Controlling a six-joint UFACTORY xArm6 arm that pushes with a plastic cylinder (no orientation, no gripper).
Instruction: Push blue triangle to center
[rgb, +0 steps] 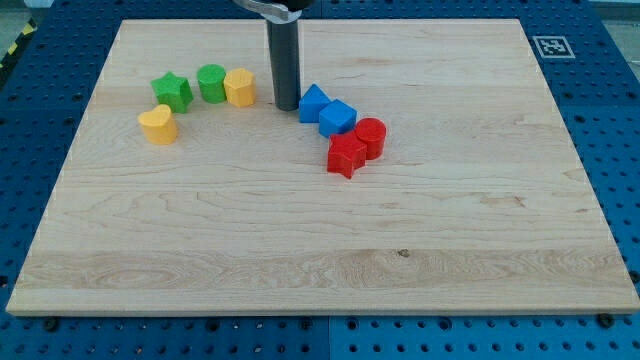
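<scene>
The blue triangle (313, 103) lies on the wooden board (320, 230), above the board's middle. My tip (287, 106) stands just to its left, very close or touching. A blue cube (337, 118) touches the triangle's lower right side. The dark rod rises from the tip to the view's top edge.
A red cylinder (370, 136) and a red star (346, 156) sit right and below the blue cube. To the tip's left are a yellow hexagon-like block (239, 87), a green cylinder (211, 83), a green star (172, 92) and a yellow heart (158, 124).
</scene>
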